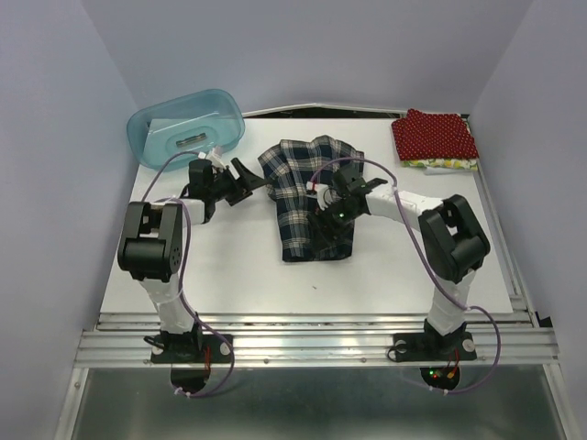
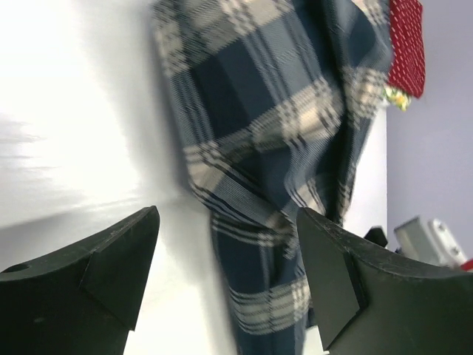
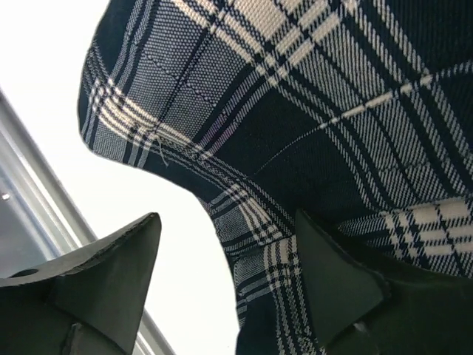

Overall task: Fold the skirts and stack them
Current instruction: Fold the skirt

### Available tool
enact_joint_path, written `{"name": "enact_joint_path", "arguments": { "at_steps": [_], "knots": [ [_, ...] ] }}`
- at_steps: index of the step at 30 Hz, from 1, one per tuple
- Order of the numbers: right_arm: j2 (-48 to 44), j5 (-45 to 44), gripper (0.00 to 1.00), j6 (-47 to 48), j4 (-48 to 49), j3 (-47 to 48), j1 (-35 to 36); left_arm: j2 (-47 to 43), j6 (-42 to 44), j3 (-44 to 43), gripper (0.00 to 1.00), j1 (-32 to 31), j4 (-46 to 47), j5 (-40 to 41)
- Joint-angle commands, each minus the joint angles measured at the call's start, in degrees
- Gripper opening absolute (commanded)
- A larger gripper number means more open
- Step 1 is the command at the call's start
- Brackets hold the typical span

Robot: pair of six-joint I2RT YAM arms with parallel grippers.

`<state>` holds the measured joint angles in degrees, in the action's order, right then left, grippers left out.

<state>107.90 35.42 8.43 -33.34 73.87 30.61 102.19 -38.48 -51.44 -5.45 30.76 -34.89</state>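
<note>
A pleated navy-white-green plaid skirt (image 1: 307,197) rumpled in the middle of the white worktop (image 1: 229,266), left fingers (image 2: 111,259) apart just beside its left edge, right fingers (image 3: 103,266) apart above its cloth, red white-dotted skirt (image 1: 435,136) folded on a yellowish patterned skirt (image 1: 440,165) in the far right corner

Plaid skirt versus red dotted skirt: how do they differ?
The navy-and-white plaid cloth skirt lies rumpled at centre; the red white-dotted cloth skirt is folded square at the far right corner. The plaid skirt rests on the table; the red skirt sits atop a yellowish patterned cloth. Both are soft fabric.
</note>
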Motion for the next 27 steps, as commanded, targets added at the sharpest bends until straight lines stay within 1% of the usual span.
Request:
{"name": "enact_joint_path", "arguments": {
  "at_steps": [1,2,3,6,7,10,11,15,16,20,23,24,26,27],
  "knots": [
    [5.0,-10.2,0.77,4.7,0.4,-3.0,0.2,4.6,-5.3,-3.4,0.86,1.1,8.3,3.4],
    [5.7,-11.8,0.76,6.2,0.2,-3.9,0.2,5.5,-6.2,-3.7,0.86,1.1,9.8,3.4],
    [6.7,-15.3,0.73,8.7,0.3,-6.2,0.2,7.1,-8.3,-3.9,0.86,1.1,11.3,3.4],
    [6.6,-19.1,0.7,11.8,0.3,-10.0,0.2,9.3,-13.5,-2.7,0.86,1.1,15.7,2.8],
    [6.5,-19.7,0.68,13.1,0.3,-10.6,0.2,9.6,-14.5,-2.4,0.85,1.1,18.3,3.0],
    [5.7,-20.6,0.68,15.0,-0.4,-12.0,0.2,11.4,-17.7,-1.7,0.8,1.1,20.6,3.3],
    [5.7,-20.8,0.68,15.5,-0.7,-12.3,0.2,11.9,-18.2,-1.9,0.75,1.1,20.9,3.3],
    [5.5,-22.8,0.67,18.4,-1.7,-14.1,0.2,15.8,-21.3,-4.9,0.65,1.1,23.3,3.5],
    [5.4,-23.1,0.67,18.7,-1.9,-14.2,0.2,16.7,-21.6,-4.9,0.65,1.1,23.5,3.5],
    [5.7,-23.7,0.68,18.3,-3.0,-13.9,0.2,20.1,-22.4,-9.7,0.65,0.7,23.6,4.5],
    [2.8,-18.0,0.69,16.5,-4.4,-11.8,-0.4,22.3,-22.7,-12.1,0.65,0.0,23.7,4.7],
    [1.5,-14.2,0.7,16.0,-4.4,-10.2,-0.4,23.4,-23.2,-13.3,0.65,-0.3,23.8,4.7],
    [-1.4,-11.1,0.7,12.8,-4.4,-7.8,-0.4,24.4,-23.5,-14.6,0.64,-0.8,24.4,4.6],
    [-2.2,-7.9,0.7,11.5,-4.4,-5.0,-0.4,25.2,-23.4,-15.8,0.64,-1.0,24.4,4.7]
  ]
}}
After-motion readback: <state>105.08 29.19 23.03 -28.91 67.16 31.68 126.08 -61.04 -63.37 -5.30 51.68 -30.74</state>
